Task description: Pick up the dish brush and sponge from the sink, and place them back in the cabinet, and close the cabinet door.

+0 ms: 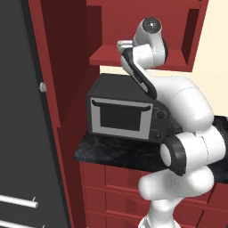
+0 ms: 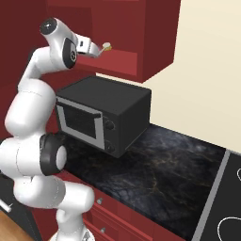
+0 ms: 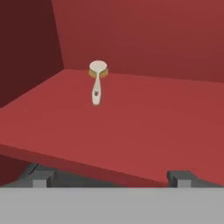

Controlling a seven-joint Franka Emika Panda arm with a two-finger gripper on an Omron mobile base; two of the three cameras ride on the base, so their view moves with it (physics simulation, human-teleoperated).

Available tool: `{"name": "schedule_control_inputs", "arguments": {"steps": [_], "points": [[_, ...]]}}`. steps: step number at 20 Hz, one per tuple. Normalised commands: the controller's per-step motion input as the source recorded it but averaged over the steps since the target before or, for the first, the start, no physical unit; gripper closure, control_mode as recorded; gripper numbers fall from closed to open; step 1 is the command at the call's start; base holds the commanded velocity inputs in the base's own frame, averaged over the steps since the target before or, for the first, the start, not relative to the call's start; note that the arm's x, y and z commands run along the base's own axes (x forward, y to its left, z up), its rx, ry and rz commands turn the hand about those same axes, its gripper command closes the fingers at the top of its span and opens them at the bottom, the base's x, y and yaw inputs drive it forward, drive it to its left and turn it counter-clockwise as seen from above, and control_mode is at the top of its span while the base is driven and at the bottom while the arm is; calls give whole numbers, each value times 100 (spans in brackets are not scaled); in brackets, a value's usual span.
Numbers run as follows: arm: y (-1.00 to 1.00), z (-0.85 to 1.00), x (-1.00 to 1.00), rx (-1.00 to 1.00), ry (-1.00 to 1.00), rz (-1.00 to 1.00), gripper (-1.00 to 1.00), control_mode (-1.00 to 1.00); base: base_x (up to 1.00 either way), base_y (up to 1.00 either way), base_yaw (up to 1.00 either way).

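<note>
The dish brush (image 3: 97, 85) lies on the red inner shelf (image 3: 144, 127) of the open cabinet (image 2: 141, 33), cream head pointing toward the back wall. From the right base view the dish brush (image 2: 107, 46) shows just past my fingertips. My gripper (image 3: 109, 177) hovers at the shelf's front edge, open, its fingers wide apart with nothing between them; the gripper (image 2: 97, 49) is level with the shelf (image 1: 107, 58). The sponge and the sink are out of view. A tall dark red panel (image 1: 53, 89) with a small knob stands left of the opening.
A dark microwave (image 1: 120, 116) sits on the black stone counter (image 2: 155, 164) right under the cabinet. Red drawers (image 1: 111, 187) run below the counter. A dark grey refrigerator (image 1: 18, 133) stands at the left, and a stovetop (image 2: 226, 202) at the far right.
</note>
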Motion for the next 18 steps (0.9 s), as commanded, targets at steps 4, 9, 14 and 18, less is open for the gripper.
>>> {"name": "schedule_control_inputs", "arguments": {"steps": [4,9,14,18], "points": [[0,0,-84,1,14,-1,-100,-100,0,0,0],[0,0,-86,1,17,-2,-100,-100,0,0,0],[0,-5,-78,3,16,0,-100,-100,0,0,0],[0,0,-76,5,19,0,-100,-100,0,0,0]]}}
